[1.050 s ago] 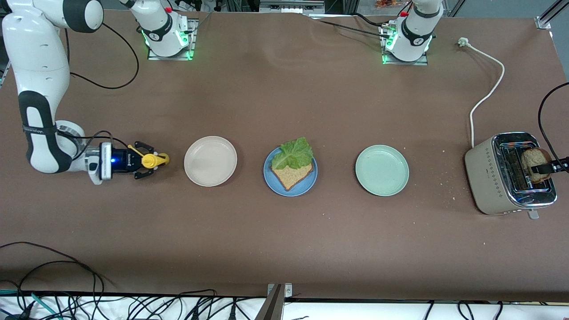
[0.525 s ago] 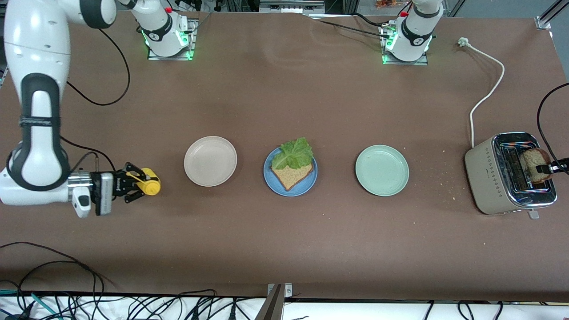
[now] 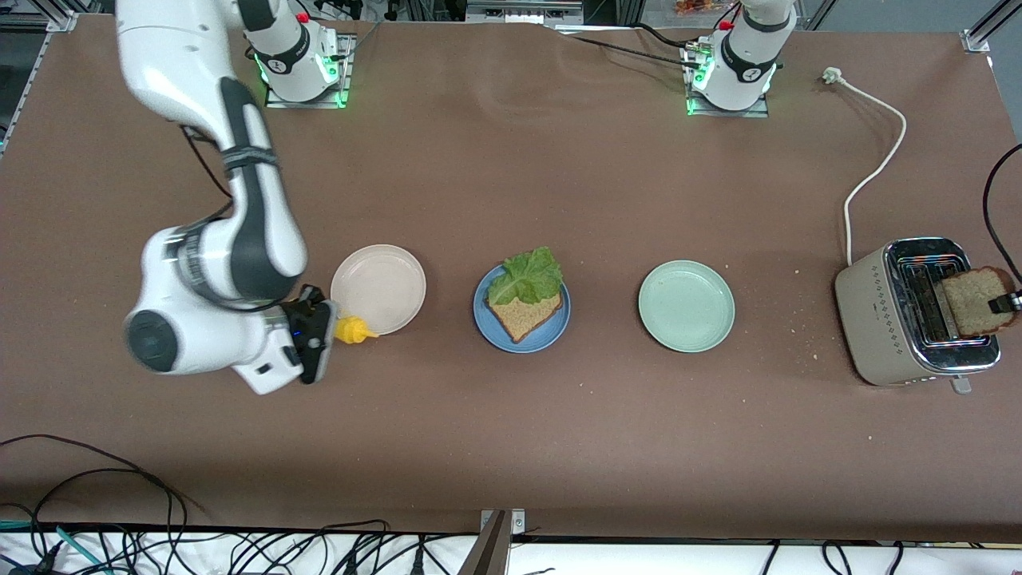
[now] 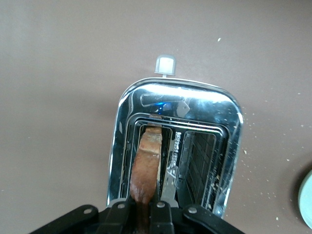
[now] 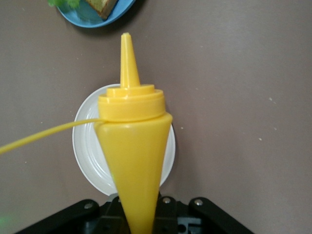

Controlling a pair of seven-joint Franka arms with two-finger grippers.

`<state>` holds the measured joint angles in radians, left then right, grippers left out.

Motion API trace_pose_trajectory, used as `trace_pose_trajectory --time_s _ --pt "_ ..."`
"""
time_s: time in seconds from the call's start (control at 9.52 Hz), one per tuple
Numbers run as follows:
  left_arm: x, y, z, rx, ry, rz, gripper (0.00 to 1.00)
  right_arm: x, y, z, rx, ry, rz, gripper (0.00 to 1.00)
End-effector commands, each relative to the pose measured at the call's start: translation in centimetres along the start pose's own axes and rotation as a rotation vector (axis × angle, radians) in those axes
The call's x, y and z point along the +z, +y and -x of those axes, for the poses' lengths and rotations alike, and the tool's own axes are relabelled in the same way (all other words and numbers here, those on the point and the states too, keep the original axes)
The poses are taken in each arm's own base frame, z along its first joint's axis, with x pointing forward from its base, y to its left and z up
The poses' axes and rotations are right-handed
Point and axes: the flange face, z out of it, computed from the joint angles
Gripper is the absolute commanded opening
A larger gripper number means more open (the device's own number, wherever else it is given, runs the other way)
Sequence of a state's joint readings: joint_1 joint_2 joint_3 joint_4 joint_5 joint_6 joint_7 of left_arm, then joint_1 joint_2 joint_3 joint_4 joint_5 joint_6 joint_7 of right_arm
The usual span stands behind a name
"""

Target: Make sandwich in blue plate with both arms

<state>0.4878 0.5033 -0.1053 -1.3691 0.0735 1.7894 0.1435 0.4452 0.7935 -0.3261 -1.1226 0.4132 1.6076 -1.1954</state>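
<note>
Over the toaster (image 3: 918,311), at the left arm's end of the desk, my left hand (image 3: 1008,303) is clamped shut on the top edge of a toasted bread slice (image 3: 976,300), which stands partly out of its slot. Gripping the edge on end keeps the slice vertical, so I judge it can come straight up without scraping the slot walls (the left wrist view shows the slice thin-side on, between my fingers).

My right hand (image 3: 321,334) is closed around the base of a yellow squeeze bottle (image 3: 354,329), held with its nozzle pointing toward the blue plate (image 3: 489,323). The bottle hangs over the rim of the beige-white plate (image 3: 378,288).

The blue plate sits mid-desk, between the beige-white plate and the pale green plate (image 3: 686,306), reachable by both arms. On it lies one bread slice (image 3: 523,317) with a lettuce leaf (image 3: 527,275) overlapping its edge farther from the front camera. The sandwich lacks its top slice; the slice in my left hand appears intended for that.
</note>
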Motion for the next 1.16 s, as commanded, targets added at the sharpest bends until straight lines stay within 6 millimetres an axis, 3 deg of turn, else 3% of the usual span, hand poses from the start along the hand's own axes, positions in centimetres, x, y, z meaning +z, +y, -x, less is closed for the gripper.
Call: trace_pose_trajectory --time_s 0.0,0.21,0.63,0.84,1.05 --pt "-6.1 0.5 2.0 0.063 0.052 -0.041 0.0 1.4 -6.2 -8.4 -0.054 -0.313 0.156 0.0" --pt "-9.6 0.8 3.7 0.078 0.071 -0.051 0.0 3.1 -11.1 -14.1 -0.055 -0.463 0.295 0.0" --pt "-14.8 1.8 7.3 0.114 0.056 -0.047 0.0 7.4 -17.4 -20.3 -0.003 -0.607 0.507 0.0" --pt "-16.6 3.8 8.8 0.14 0.042 -0.028 0.0 8.0 -17.4 -20.6 -0.013 -0.617 0.517 0.0" --pt "-16.9 5.6 9.6 0.15 0.015 0.051 0.0 7.6 -16.7 -19.9 -0.02 -0.618 0.503 0.0"
